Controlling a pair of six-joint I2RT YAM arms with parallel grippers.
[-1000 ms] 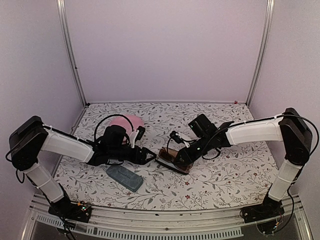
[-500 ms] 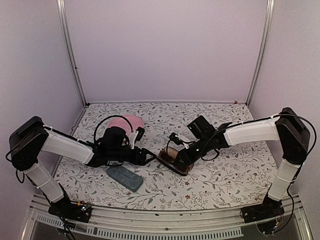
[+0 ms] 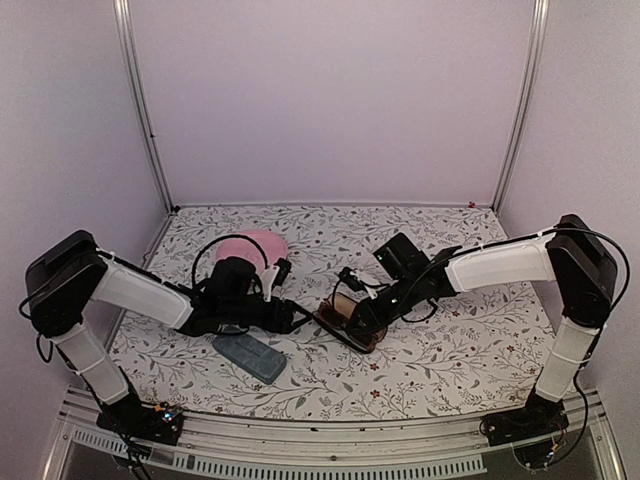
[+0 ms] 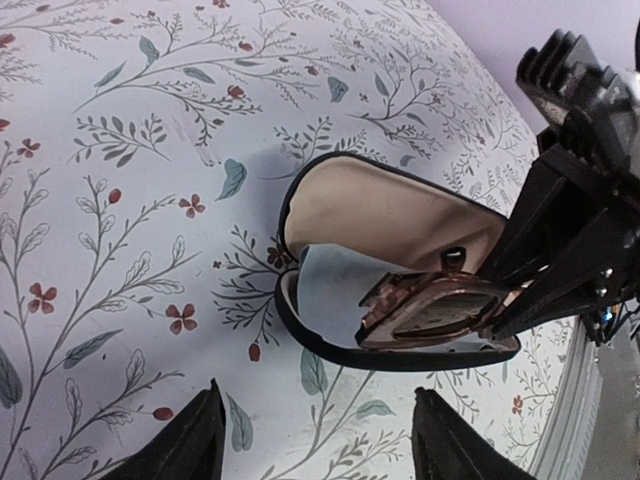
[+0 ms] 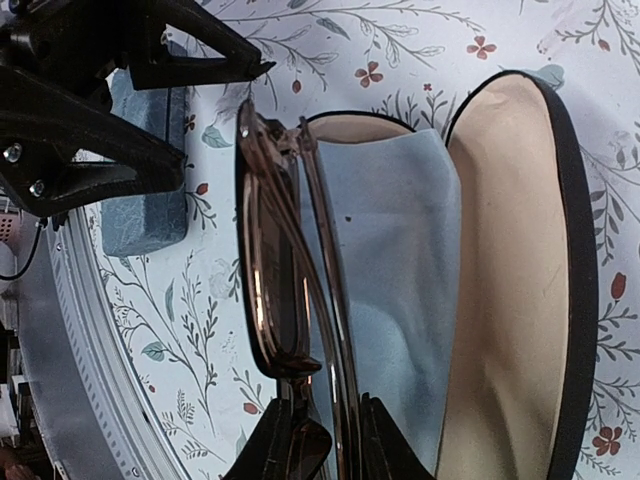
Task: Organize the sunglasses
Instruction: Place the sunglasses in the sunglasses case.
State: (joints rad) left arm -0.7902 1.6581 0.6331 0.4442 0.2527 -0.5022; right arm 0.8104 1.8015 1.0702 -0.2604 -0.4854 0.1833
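Right gripper [image 5: 330, 440] is clamped on the reddish-brown sunglasses [image 5: 275, 270], pinching them at one end of the folded frame. Glasses sit on edge, dark lenses vertical, right over the tray half of the open black hard case [image 4: 300, 335]. A pale blue cloth [image 5: 400, 260] lies in that half. Can't tell whether the frame touches the cloth. The case's lid half, beige-lined, lies flat on the floral table [image 3: 450, 350].

Left gripper [image 4: 320, 450] has its fingers spread with nothing between them. It is low over the table, just beside the case on the side opposite the right gripper, tips pointing at it.

Grey-blue case [image 3: 248, 356] lies near the table's front edge, under the left forearm. A pink object [image 3: 255, 245] sits behind the left wrist.
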